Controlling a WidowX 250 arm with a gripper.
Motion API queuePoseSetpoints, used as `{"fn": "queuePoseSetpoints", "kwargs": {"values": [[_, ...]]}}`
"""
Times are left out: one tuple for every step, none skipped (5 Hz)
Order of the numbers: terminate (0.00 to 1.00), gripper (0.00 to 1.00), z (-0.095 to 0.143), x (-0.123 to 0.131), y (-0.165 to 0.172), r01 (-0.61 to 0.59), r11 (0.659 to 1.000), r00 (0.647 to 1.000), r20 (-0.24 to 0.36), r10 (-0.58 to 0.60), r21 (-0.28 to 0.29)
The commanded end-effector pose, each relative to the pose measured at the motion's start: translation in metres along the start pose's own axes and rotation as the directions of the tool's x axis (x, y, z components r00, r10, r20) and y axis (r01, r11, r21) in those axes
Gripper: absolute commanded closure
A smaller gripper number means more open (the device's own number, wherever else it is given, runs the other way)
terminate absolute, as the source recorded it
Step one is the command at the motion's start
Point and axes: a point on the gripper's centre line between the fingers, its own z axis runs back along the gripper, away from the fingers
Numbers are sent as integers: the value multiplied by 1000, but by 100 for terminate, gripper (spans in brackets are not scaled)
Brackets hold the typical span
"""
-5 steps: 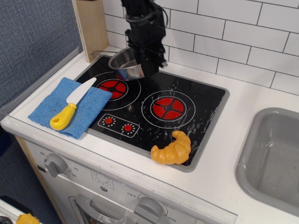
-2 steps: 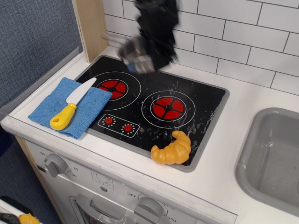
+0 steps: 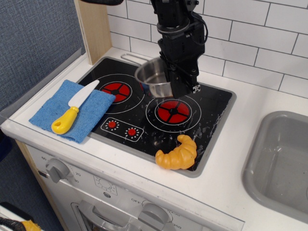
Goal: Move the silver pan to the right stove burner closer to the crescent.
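The silver pan (image 3: 154, 77) hangs in the air, tilted, above the gap between the two burners, its thin handle pointing back left. My gripper (image 3: 169, 79) is shut on the pan's right rim, the black arm coming down from the top. The right stove burner (image 3: 173, 111), a red disc in white rings with white scuffs around it, lies just below and right of the pan. The golden-orange crescent (image 3: 177, 153) rests at the cooktop's front edge, in front of that burner.
The left burner (image 3: 115, 90) is bare. A blue cloth (image 3: 72, 109) with a yellow-handled white knife (image 3: 72, 107) lies left of the cooktop. A grey sink basin (image 3: 281, 161) is at the right. Wooden post (image 3: 94, 28) stands back left; tiled wall behind.
The gripper has carried the pan from above the left burner to the right and slightly down, toward the right burner. Nothing else moved.
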Motion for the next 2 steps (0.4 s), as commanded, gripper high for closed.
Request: {"fn": "queuePoseSetpoints", "kwargs": {"values": [[0,0,20,2,7,41,999,999,6,-41,-12],[0,0,21,2,7,39,999,999,-14,-40,-29]]}}
